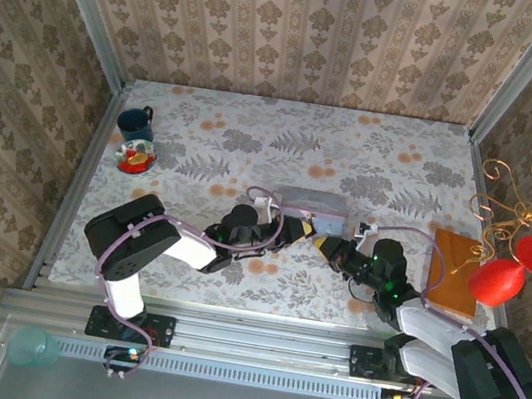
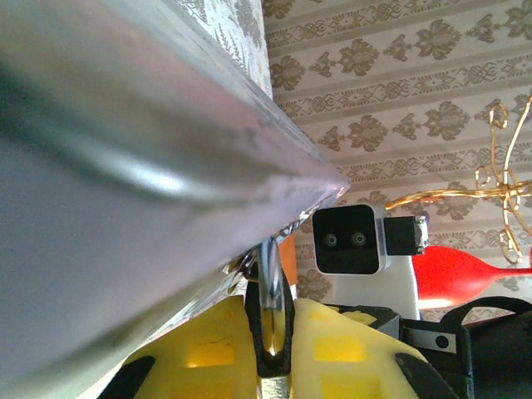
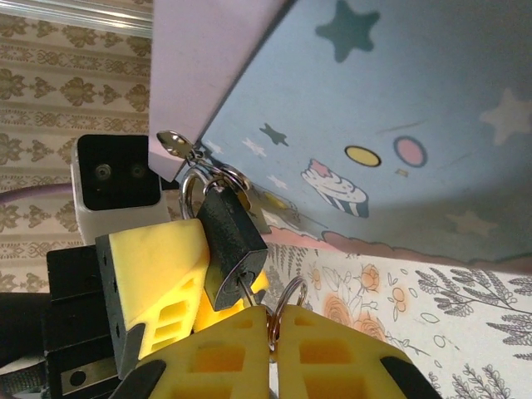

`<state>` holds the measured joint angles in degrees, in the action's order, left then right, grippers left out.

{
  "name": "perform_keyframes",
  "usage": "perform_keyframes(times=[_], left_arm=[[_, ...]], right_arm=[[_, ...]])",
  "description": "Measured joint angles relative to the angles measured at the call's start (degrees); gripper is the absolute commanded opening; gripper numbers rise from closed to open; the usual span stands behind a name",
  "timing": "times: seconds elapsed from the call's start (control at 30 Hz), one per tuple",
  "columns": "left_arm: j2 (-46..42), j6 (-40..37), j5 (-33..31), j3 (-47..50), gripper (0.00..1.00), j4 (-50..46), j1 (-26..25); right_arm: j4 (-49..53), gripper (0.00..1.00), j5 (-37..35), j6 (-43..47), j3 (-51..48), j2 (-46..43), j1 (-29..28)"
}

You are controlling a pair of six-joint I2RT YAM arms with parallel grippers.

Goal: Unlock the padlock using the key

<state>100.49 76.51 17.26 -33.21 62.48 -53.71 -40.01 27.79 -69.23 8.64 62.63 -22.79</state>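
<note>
The pale blue tin with cartoon cupcakes stands mid-table. The small black padlock hangs by its shackle from the tin's clasp. My left gripper is shut on the padlock, its yellow fingers seen just behind the lock body. The key sits with its blade in the keyhole, and its ring sticks out. My right gripper is shut on the key's head. In the top view both grippers meet at the tin's near edge, left and right.
A blue mug and a small dish of red items stand at the far left. A brown board lies at the right, with a gold wire stand holding red ornaments beside it. Patterned walls enclose three sides.
</note>
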Motion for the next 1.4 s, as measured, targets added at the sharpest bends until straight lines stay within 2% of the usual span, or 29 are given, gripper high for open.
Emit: perform_keyframes(times=[0.4,0.8,0.97,1.2,1.33,1.4], left_arm=[[0.02,-0.2,-2.54,-0.2,0.02,-0.44,-1.07],[0.42,-0.2,-3.72,-0.37,0.02,-0.74,-1.36],[0.96,-0.22,-3.85,-0.94,0.01,-0.9,-1.44],[-0.22,-1.97,-3.63,-1.4,0.0,-8.96,-2.86],[-1.88,-2.8,-4.17,-1.38,0.0,-16.22,-2.45],[-2.78,-3.06,-4.74,-1.33,0.0,-19.5,-2.12]], right_arm=[[1.46,0.06,0.15,0.92,0.9,0.55,1.9],[-1.95,0.06,1.31,0.83,1.55,4.57,2.19],[-0.74,0.16,1.18,1.05,1.79,4.13,2.4],[9.27,0.45,-1.38,6.6,3.08,-0.35,2.38],[17.86,0.47,-4.46,14.23,4.11,-5.6,1.49],[22.6,0.47,-7.1,19.06,4.87,-8.02,-1.2]])
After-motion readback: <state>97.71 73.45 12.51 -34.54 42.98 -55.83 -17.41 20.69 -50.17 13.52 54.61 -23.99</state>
